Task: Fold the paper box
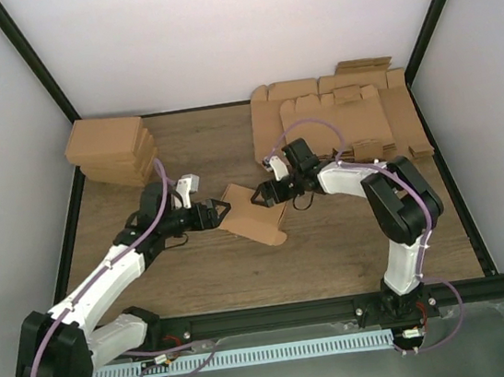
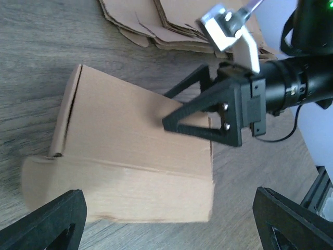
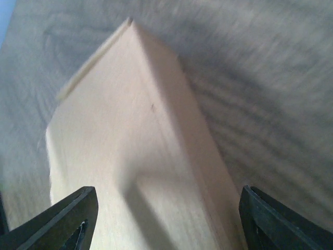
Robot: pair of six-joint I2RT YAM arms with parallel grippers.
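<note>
Top external — paper box [image 1: 252, 224], near edge facing open table [image 1: 352, 245].

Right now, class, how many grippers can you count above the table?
2. The left gripper is at the box's left side; the right gripper is at its far-right side. None looks hidden.

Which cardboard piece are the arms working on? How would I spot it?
On the wooden table, look mid-table where the left gripper and right gripper face each other: the paper box lies there. Unlike the stacked boxes far left and flat sheets far right, it sits alone, partly folded.
</note>
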